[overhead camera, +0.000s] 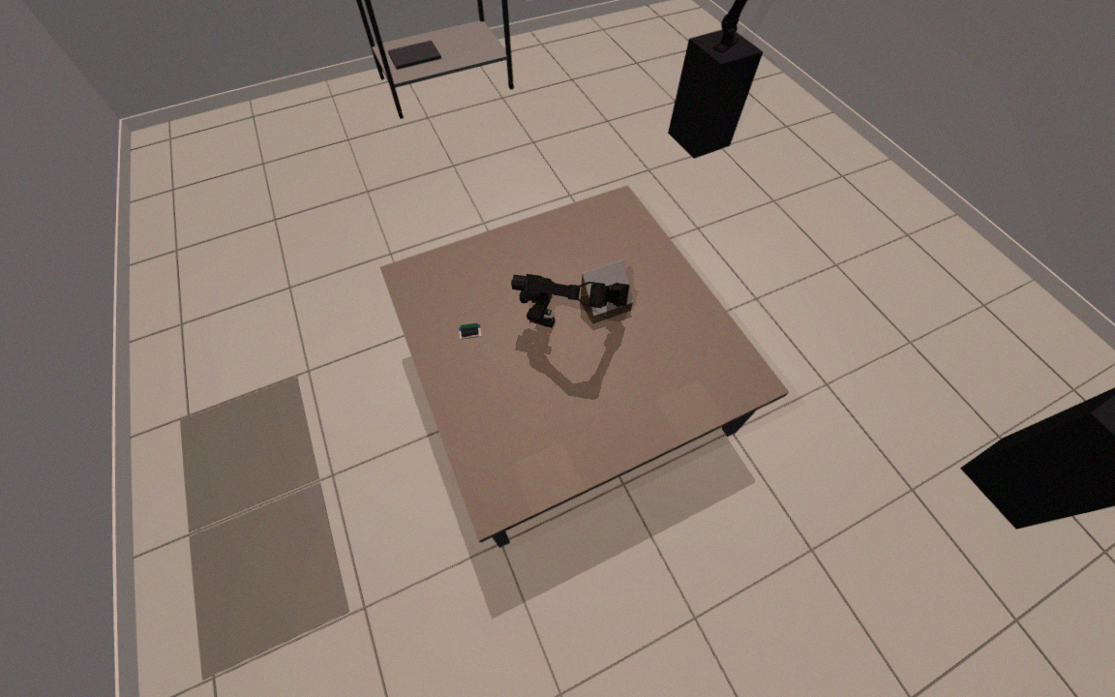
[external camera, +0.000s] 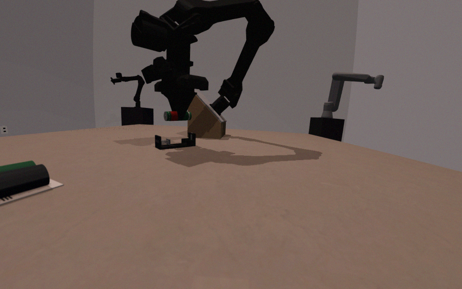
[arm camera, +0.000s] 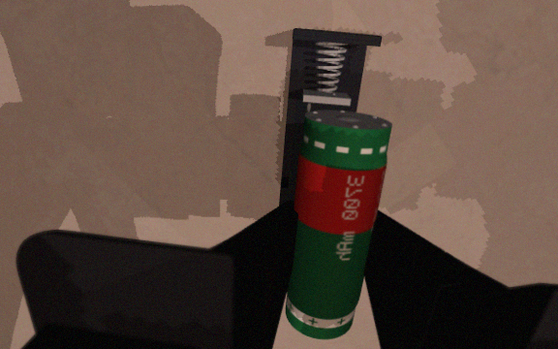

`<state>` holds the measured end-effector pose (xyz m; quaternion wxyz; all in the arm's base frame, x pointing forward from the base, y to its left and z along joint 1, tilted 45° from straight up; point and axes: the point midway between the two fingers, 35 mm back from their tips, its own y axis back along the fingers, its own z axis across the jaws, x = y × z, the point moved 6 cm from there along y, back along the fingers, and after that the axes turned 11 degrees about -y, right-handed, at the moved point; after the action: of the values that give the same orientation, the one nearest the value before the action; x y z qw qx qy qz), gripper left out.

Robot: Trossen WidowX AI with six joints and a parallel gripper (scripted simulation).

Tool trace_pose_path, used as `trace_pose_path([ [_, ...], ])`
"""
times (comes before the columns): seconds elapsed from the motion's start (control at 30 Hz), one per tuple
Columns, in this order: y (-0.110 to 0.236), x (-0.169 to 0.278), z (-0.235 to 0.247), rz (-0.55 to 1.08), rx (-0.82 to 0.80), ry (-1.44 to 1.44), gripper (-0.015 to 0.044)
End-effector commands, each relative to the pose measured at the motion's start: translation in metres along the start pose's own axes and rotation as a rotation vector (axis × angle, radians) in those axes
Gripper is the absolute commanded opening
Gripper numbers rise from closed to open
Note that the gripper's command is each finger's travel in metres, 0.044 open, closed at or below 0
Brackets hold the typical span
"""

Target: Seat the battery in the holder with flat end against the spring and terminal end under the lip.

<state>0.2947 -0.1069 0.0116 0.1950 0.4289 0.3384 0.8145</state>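
My gripper is shut on a green battery with a red band, gripping it around its middle. The battery lies level in the air, a little above the black holder on the table. In the wrist view the battery's flat end points toward the holder's spring, and the end marked with plus signs is farther from the camera. The battery runs roughly along the holder and covers its near end. In the top view the arm hides the holder.
A tan wedge-shaped box stands just behind the holder at the arm's base. A white card with green and black cylinders lies at the table's left. Other robot arms on black pedestals stand on the floor beyond the table.
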Motion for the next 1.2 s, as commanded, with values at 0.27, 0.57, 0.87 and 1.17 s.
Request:
trace_pose_path([
  [0.27,-0.029,-0.006,0.004,0.177,0.036,0.010,0.0082],
  [0.57,-0.036,-0.009,0.005,0.230,0.051,0.013,0.0082],
  [0.87,-0.040,-0.015,0.007,0.280,0.066,0.017,0.0082],
  [1.17,-0.044,-0.020,0.008,0.330,0.078,0.020,0.0082],
])
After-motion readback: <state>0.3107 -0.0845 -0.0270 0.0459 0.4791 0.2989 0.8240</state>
